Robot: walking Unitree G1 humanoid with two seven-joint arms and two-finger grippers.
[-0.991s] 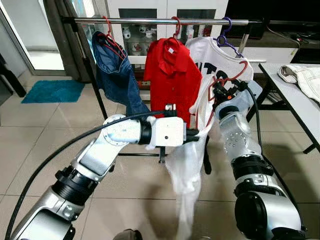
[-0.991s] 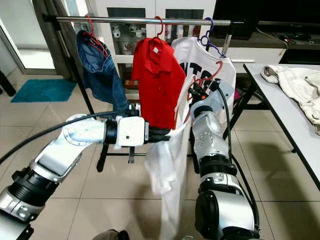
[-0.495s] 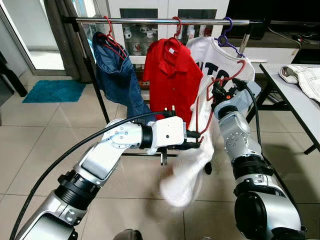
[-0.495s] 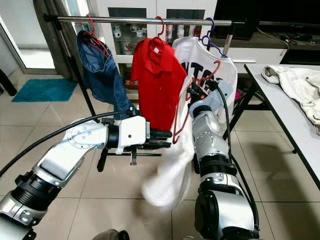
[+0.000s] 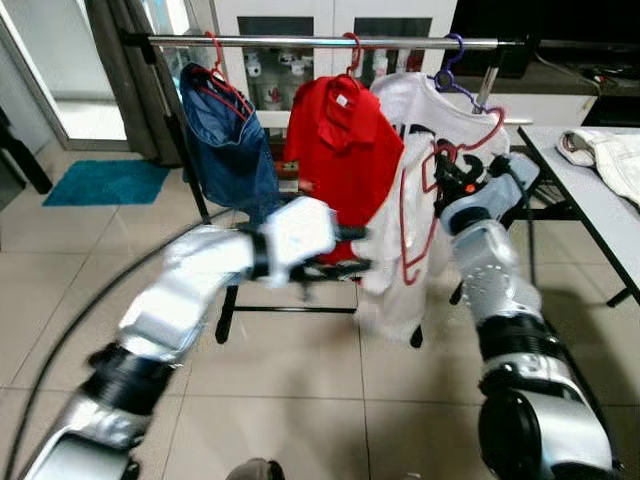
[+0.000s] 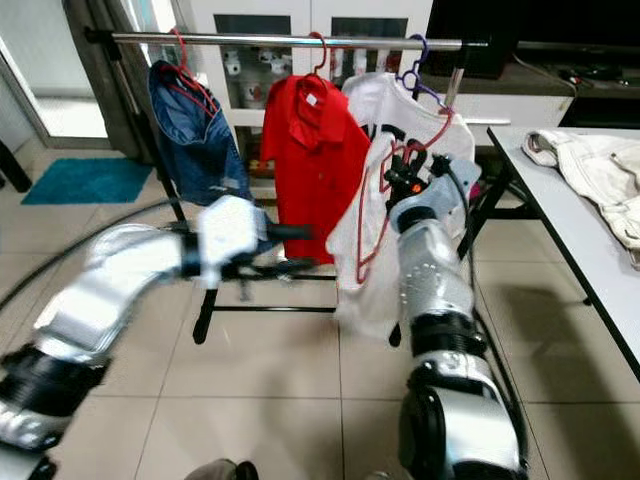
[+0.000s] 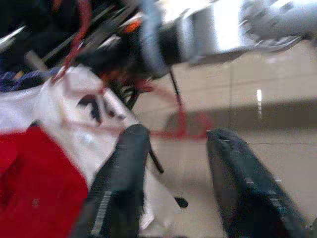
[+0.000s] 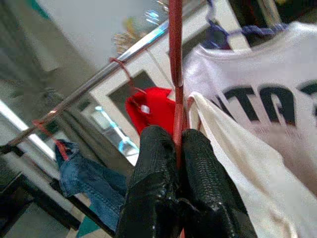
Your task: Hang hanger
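My right gripper (image 5: 447,172) is shut on a red wire hanger (image 5: 403,230) that carries a white garment (image 5: 390,290), held a little below the metal rail (image 5: 320,42). In the right wrist view its fingers (image 8: 158,163) pinch the hanger's red wire (image 8: 175,74). On the rail hang a denim piece (image 5: 225,130), a red polo (image 5: 345,150) and a printed white T-shirt (image 5: 440,100) on a purple hanger (image 5: 452,62). My left gripper (image 5: 350,250), blurred, stands open in front of the red polo, left of the white garment. Nothing lies between its fingers (image 7: 124,183).
A white table (image 5: 590,215) at the right bears a cream garment (image 5: 605,150). The rack's black legs (image 5: 225,310) stand on the tiled floor. A teal mat (image 5: 105,182) lies at the far left. A glass-fronted cabinet (image 5: 330,25) is behind the rail.
My left gripper has let go of the white garment and drawn back to the left. The garment has swung up and now hangs from the hanger. The right gripper has risen slightly.
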